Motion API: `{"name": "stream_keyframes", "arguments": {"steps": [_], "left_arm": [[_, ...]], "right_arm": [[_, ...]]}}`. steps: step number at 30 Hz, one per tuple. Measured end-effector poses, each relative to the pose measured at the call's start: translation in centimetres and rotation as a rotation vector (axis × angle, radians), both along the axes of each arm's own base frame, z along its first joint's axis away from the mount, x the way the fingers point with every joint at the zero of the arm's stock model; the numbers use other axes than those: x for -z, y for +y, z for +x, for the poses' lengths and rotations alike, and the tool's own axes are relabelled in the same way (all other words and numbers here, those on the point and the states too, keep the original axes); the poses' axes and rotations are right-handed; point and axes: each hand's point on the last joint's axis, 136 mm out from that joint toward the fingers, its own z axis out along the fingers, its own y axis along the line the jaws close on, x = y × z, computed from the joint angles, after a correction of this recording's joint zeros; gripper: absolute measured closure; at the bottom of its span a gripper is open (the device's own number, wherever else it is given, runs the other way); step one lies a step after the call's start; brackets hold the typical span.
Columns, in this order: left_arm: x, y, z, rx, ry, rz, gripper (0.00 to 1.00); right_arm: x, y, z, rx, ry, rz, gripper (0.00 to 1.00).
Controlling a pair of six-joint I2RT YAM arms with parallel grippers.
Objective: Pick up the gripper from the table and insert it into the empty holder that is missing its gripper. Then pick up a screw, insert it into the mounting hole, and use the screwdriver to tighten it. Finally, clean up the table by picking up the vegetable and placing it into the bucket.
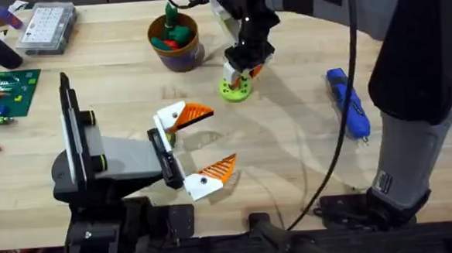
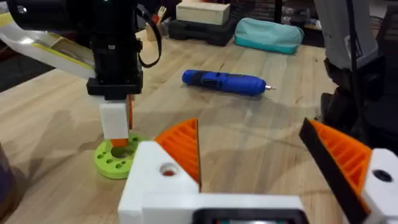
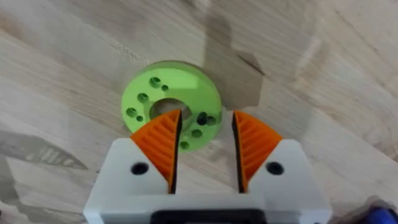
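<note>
Right gripper (image 3: 205, 152), pads slightly apart, is held directly over green disc (image 1: 236, 88); screwdriver (image 1: 349, 108) lies beside; left gripper (image 1: 204, 147) wide apart.

A: Colours on the table (image 1: 304, 138)?
B: Pale wood, grain visible. Screwdriver (image 1: 349, 104) bright blue with a metal tip. Disc (image 1: 235, 87) lime green, dotted with dark holes.
A: Bucket (image 1: 177, 48)?
B: Tan-brown rim, purplish wall; red and green pieces inside.
A: Grippers?
B: Left gripper (image 1: 200, 151) and right gripper (image 3: 205, 149): white fingers, orange ribbed pads. Arms grey and black.
A: Far left?
B: Green board (image 1: 7, 91), grey case (image 1: 46, 27).
</note>
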Motion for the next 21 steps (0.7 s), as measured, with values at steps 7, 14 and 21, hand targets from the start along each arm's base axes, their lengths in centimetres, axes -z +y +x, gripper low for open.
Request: {"name": "stream_keyframes", "arguments": {"steps": [7,14,21], "left_arm": [[0.00,0.00,0.00,0.000,0.000,0.000,0.015],[0.00,0.00,0.00,0.000,0.000,0.000,0.014],[0.00,0.00,0.00,0.000,0.000,0.000,0.015]], "right_arm": [[0.00,-0.01,-0.02,0.000,0.001,-0.001,0.526],[0.00,-0.01,-0.02,0.000,0.001,-0.001,0.526],[0.00,0.00,0.00,0.000,0.000,0.000,0.550]]}}
